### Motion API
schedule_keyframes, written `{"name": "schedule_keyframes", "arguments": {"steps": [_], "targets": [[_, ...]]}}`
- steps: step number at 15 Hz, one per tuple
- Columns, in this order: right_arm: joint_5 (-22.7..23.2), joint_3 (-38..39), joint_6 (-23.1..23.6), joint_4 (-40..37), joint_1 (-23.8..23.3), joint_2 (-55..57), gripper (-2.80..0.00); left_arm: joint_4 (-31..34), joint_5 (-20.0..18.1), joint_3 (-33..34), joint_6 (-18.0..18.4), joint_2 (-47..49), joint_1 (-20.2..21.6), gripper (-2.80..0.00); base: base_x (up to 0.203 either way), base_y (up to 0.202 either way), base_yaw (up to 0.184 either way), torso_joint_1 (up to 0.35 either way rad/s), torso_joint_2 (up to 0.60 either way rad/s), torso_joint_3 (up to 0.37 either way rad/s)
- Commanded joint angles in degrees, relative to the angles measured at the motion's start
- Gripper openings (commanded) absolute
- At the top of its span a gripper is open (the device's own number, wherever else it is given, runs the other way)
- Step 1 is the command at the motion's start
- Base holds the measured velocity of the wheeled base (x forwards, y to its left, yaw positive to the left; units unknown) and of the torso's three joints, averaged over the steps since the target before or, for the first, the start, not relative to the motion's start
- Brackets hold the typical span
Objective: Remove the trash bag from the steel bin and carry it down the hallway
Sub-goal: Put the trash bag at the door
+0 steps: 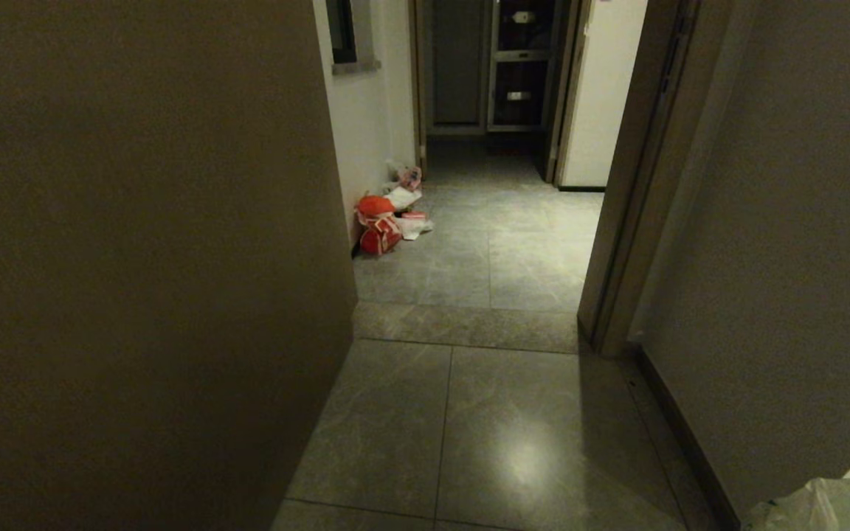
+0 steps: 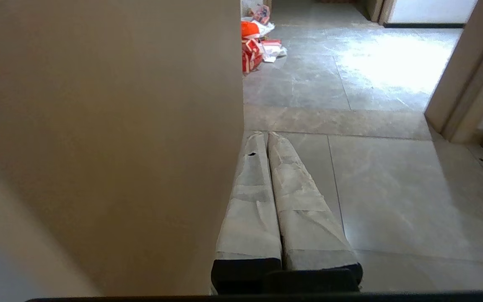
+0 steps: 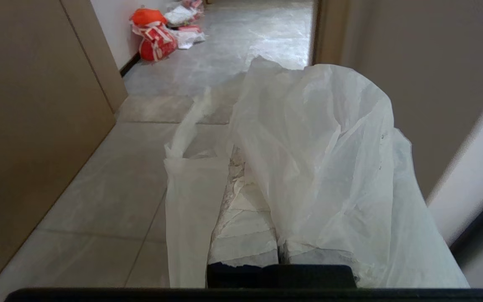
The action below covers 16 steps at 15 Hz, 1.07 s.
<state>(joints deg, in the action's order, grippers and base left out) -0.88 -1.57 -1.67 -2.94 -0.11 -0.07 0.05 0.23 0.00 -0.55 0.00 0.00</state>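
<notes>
On the robot's left, a tan wall panel fills the head view from nine o'clock nearly to twelve, hiding whatever lies behind it. Close beside its edge the left gripper points toward twelve o'clock, its two wrapped fingers pressed together with nothing between them; that arm looks idle.

Past the panel's corner, at about eleven o'clock, a heap of orange-red and white bags sits against the left wall where the hallway opens out. The tiled passage runs on toward twelve o'clock to a dark doorway, and that is the line the coming move likely depends on: the robot must probably drive straight ahead, between the panel's corner and the wooden door frame at one o'clock.

Farther right, the trash bag is draped over the right gripper, which is clamped shut on its thin film. The bag's long axis runs out along the fingers toward twelve o'clock, and the right arm is the only one touching it. From the head only a crumpled corner shows, cut off at five o'clock. The plastic covers the fingertips, so the exact pinch point cannot be made out. No green lettering is readable, and the steel bin appears in no view.
</notes>
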Motion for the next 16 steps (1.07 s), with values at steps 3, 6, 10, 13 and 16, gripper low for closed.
{"name": "schedule_keyframes", "arguments": {"steps": [3, 6, 10, 13, 16], "targets": [[0.0, 0.0, 0.0, -0.1, 0.1, 0.1, -2.8, 0.0, 0.0, 0.1, 0.0, 0.1, 0.0, -2.8, 0.191, 0.0, 0.001, 0.002, 0.0, 0.003], [0.0, 0.0, 0.0, -0.1, 0.0, 0.1, -2.8, 0.0, 0.0, 0.1, 0.0, 0.1, 0.0, -2.8, 0.195, 0.0, 0.0, 0.002, 0.0, 0.002], [0.0, 0.0, 0.0, -0.1, 0.0, 0.1, -2.8, 0.0, 0.0, 0.1, 0.0, 0.1, 0.0, -2.8, 0.058, -0.007, 0.002, 0.001, 0.0, -0.001], [0.0, 0.0, 0.0, -0.1, 0.1, 0.1, -2.8, 0.0, 0.0, 0.1, 0.0, 0.1, 0.0, -2.8, 0.003, -0.142, 0.006, 0.003, 0.0, 0.001], [0.0, 0.0, 0.0, -0.1, 0.0, 0.1, -2.8, 0.0, 0.0, 0.1, -0.1, 0.1, 0.0, -2.8, 0.023, -0.152, -0.009, -0.001, 0.0, 0.004]]}}
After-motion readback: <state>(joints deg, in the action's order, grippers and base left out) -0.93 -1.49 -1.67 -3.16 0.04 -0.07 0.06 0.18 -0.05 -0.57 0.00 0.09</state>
